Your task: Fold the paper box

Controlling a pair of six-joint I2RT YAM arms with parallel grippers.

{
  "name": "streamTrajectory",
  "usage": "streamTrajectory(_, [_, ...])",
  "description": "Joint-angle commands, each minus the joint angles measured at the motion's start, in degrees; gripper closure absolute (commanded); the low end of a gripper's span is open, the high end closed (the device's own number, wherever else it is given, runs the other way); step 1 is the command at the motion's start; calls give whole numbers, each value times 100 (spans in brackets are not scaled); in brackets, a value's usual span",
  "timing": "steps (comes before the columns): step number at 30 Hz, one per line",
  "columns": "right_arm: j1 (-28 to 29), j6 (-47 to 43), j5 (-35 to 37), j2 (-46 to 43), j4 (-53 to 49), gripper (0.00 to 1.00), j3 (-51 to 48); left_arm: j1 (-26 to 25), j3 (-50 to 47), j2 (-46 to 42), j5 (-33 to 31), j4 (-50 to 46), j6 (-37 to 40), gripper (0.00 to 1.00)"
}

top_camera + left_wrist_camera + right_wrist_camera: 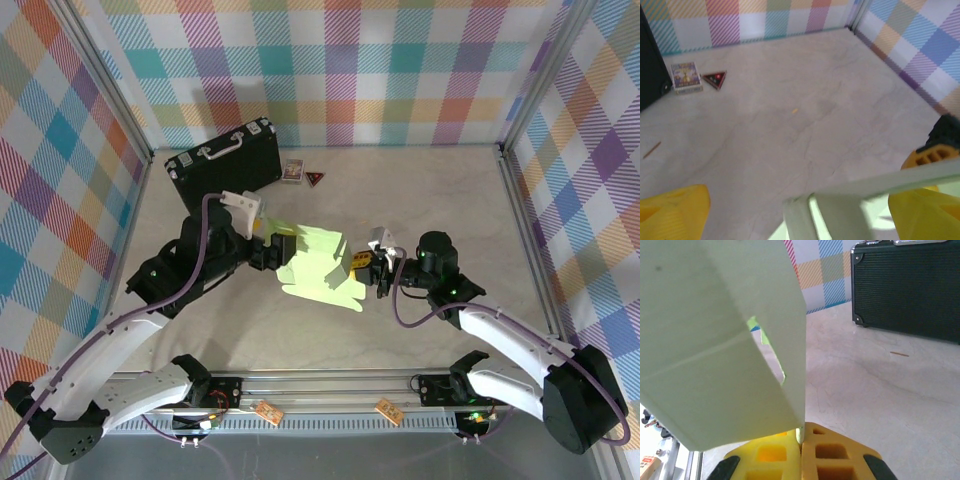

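Note:
The paper box is a pale green card sheet, partly folded and held up off the table in the middle. My right gripper is at its right end, and its yellow jaws are shut on the thin lower edge of the card. At the sheet's left end my left gripper stands open. Its yellow fingers are wide apart, and a strip of the card lies between them, closer to the right finger.
A black briefcase with metal corners lies at the back left, close to the wall. A small printed card box and a dark triangle lie just right of it. Checked walls enclose the table on three sides.

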Motion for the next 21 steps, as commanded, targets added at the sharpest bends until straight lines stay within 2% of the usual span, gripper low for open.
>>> streamTrajectory(1, [-40, -33, -133, -25, 207, 100, 7, 36, -207, -271, -24, -350, 160, 9])
streamTrajectory(8, [-72, -118, -164, -29, 91, 100, 14, 41, -294, -514, -41, -584, 454, 10])
streamTrajectory(11, [-77, -184, -159, -56, -12, 100, 21, 37, -133, -446, -113, -863, 577, 16])
streamTrajectory(15, [-81, -188, -188, -97, -49, 100, 13, 38, -23, -367, -228, -1103, 689, 34])
streamTrajectory(21, [-98, -158, -63, -73, -221, 100, 80, 40, -243, -673, 25, -1071, 709, 35])
